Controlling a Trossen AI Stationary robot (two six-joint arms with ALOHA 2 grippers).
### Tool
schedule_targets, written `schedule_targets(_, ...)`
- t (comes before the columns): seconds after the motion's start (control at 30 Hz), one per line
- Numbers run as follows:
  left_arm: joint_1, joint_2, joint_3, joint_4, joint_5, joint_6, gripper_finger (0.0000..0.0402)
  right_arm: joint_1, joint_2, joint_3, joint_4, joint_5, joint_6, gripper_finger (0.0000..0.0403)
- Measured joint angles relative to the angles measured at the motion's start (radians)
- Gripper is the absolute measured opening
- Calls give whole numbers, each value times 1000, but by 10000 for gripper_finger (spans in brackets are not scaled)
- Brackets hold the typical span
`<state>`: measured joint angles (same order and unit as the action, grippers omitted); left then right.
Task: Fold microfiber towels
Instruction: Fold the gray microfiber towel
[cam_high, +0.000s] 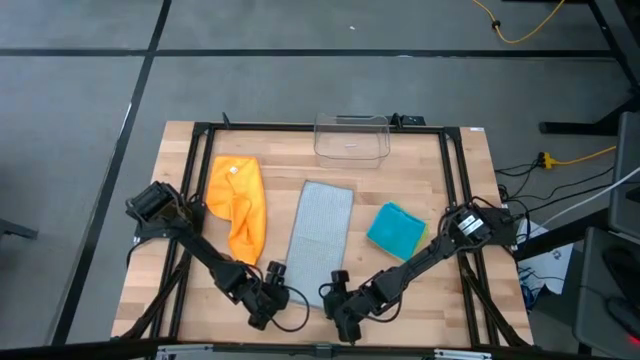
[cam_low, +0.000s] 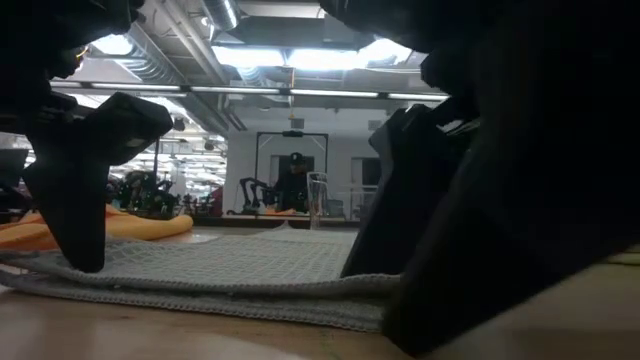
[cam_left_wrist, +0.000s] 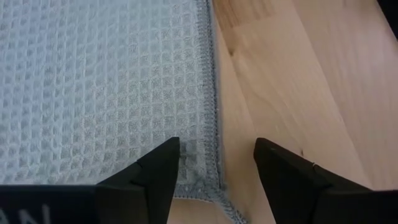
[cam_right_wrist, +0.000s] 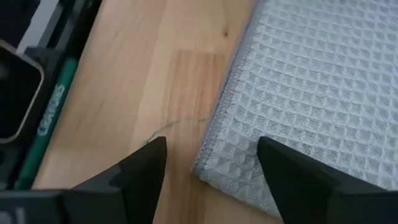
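Observation:
A light grey waffle-weave towel (cam_high: 322, 235) lies flat as a long strip in the middle of the table, running from far to near. In the low view its near edge (cam_low: 250, 300) shows more than one layer. My left gripper (cam_high: 277, 283) is open at the strip's near left corner (cam_left_wrist: 214, 186); one finger is over the cloth and one over bare wood. My right gripper (cam_high: 335, 290) is open at the near right corner (cam_right_wrist: 208, 165), standing the same way. An orange towel (cam_high: 240, 205) lies crumpled at the left. A folded teal towel (cam_high: 397, 230) lies at the right. My left gripper comes slanting down from the left side; in the low view one fingertip (cam_low: 85, 262) stands at the cloth's surface, but I cannot tell whether it touches. My right gripper slants down from the right side, and I cannot tell whether its fingers touch the towel.
A clear plastic bin (cam_high: 351, 138) stands at the far edge, behind the grey towel. A black frame (cam_high: 200, 150) runs around the tabletop. Bare wood shows between the towels and along the near edge (cam_high: 420, 310).

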<state>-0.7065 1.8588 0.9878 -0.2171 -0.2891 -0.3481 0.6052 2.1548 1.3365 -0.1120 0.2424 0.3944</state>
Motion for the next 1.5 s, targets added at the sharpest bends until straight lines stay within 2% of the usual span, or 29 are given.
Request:
schedule_targets(0.17, 21, 2, 0, -11, 28, -23, 197, -10, 3, 2, -11, 3, 71, 216)
schedule_targets(0.3, 40, 12, 0, -17, 40, -25, 172, -11, 5, 0, -13, 11, 73, 174)
schedule_targets(0.53, 72, 13, 0, -26, 36, -26, 108, -12, 6, 0, -16, 14, 100, 108)
schedule_targets(0.83, 74, 30, 0, -27, 43, -67, 10, -12, 6, -2, -11, 30, 141, 56)
schedule_targets(1.0, 61, 22, 29, -59, 45, -78, 2, -12, 9, 15, -27, 36, 207, 12)
schedule_targets(1.13, 49, -7, 75, -138, 83, -100, 0, 0, 17, 69, -79, 48, 204, 13)
schedule_targets(1.27, 29, -31, 129, -199, 93, -161, 0, 19, 17, 158, -205, 61, 226, 8)
schedule_targets(1.4, -2, -28, 147, -195, 90, -238, 0, 44, 17, 226, -298, 128, 280, 8)
schedule_targets(1.5, -31, -28, 168, -191, 77, -284, 0, 65, 16, 266, -303, 135, 297, 8)
